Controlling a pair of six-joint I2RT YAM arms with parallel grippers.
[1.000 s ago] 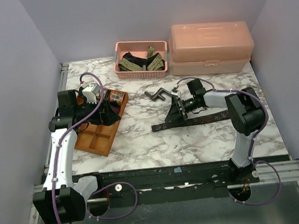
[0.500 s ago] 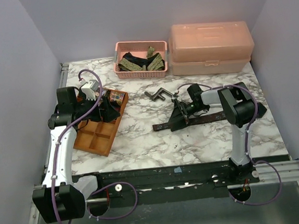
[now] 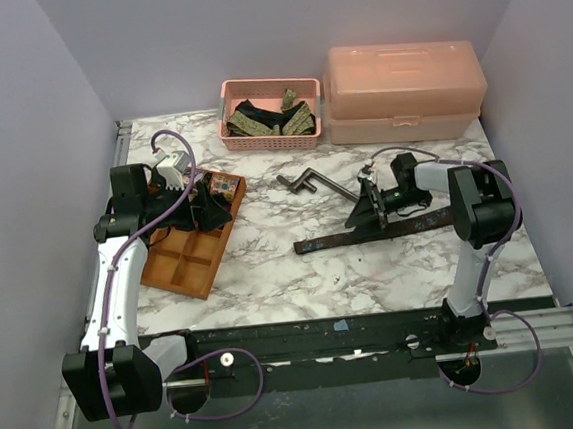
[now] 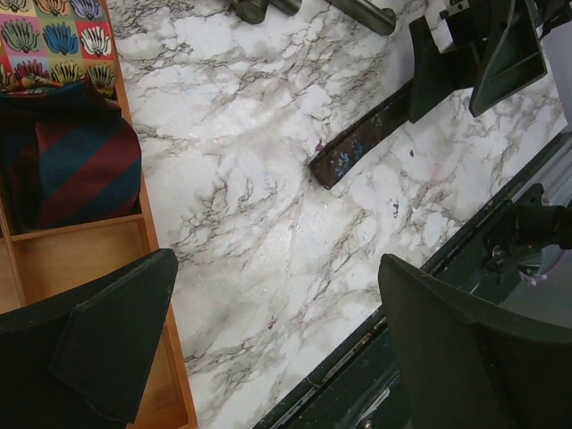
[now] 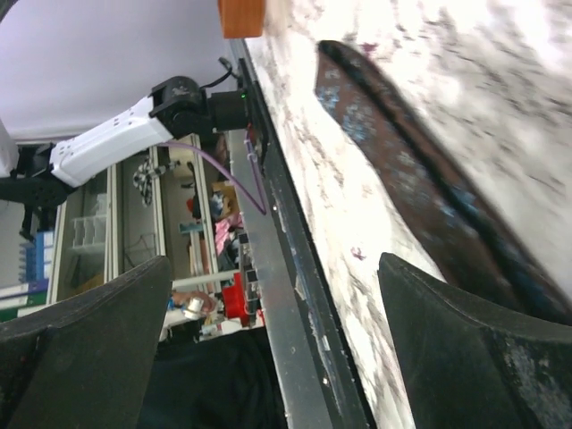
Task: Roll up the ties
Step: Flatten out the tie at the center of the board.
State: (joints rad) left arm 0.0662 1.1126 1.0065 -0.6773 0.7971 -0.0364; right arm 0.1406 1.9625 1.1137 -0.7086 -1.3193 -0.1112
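Tie (image 3: pixel 319 240) flat; right tool (image 3: pixel 366 209) spread over it.

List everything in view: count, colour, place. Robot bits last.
table: one, white marble with grey veins, under everything
flat tie: one, dark brown, laid out centre-right on the table
coiled ties: at least three, one blue-and-red striped, one multicolour print, in the wooden tray
wooden tray: one, orange-brown, divided, left side
loose ties: count unclear, olive-gold and black, in the basket
basket: one, pink, back centre
lidded box: one, pink, shut, back right
crank-shaped bar: one, grey metal, centre
arms: two, white and black, left and right, near edge
left claw: open, above the tray's edge
right claw: open, above the flat tie
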